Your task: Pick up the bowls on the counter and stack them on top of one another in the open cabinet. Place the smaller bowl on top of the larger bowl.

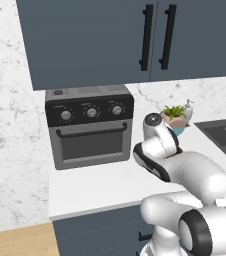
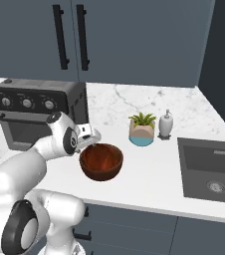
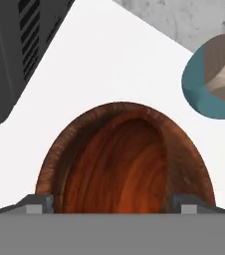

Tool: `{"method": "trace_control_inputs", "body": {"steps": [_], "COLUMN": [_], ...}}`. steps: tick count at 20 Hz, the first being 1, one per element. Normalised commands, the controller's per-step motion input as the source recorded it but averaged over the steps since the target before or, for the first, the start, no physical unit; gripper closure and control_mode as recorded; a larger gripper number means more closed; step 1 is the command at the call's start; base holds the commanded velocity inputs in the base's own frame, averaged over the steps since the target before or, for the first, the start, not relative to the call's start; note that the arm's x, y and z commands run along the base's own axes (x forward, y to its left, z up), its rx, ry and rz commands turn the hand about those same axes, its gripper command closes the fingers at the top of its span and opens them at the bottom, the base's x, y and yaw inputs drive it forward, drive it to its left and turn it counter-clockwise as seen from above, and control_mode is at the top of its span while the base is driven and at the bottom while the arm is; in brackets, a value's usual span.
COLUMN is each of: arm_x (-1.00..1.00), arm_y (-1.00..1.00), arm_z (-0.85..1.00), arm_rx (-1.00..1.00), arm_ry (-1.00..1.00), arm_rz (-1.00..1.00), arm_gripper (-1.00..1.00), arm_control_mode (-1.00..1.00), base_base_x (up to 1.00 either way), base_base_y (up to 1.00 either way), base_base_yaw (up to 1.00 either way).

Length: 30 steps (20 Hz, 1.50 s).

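Jaws [image 3: 112,204] spread wide over one larger bowl [image 3: 127,159].

Larger bowl [image 3: 127,159] near rim cut off at hand view's bottom edge.

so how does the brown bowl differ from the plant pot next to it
The brown bowl is wide, low and open, showing a glossy reddish wood-grain inside; the plant pot is narrower and holds green leaves. The bowl is one brown tone; the pot is tan above and teal below. The bowl sits nearer the counter's front edge, the pot further back beside a soap dispenser. Both are round and stand upright on the counter.
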Motion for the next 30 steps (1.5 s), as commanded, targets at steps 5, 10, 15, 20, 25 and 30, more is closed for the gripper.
{"method": "trace_control_inputs", "body": {"steps": [5, 10, 15, 20, 25, 30], "arm_x": [-0.48, -0.54, -0.28, 0.03, 0.33, 0.11], "arm_y": [-0.49, -0.99, -0.85, -0.09, 0.1, -0.09], "arm_z": [0.4, 0.15, -0.04, -0.14, 0.0, -0.17], "arm_rx": [0.07, 0.31, 0.42, 0.26, 0.06, 0.0], "arm_ry": [-0.21, -0.05, 0.0, -0.03, 0.07, 0.13], "arm_rz": [-0.1, -0.23, -0.2, -0.14, -0.07, 0.0], "arm_gripper": [-1.0, -1.0, -1.0, -1.0, -1.0, -1.0], "arm_control_mode": [-1.0, -1.0, -1.0, -1.0, -1.0, -1.0], "base_base_x": [0.0, 0.0, 0.0, 0.0, 0.0, 0.0], "base_base_y": [0.0, 0.0, 0.0, 0.0, 0.0, 0.0], "base_base_yaw": [0.0, 0.0, 0.0, 0.0, 0.0, 0.0]}}
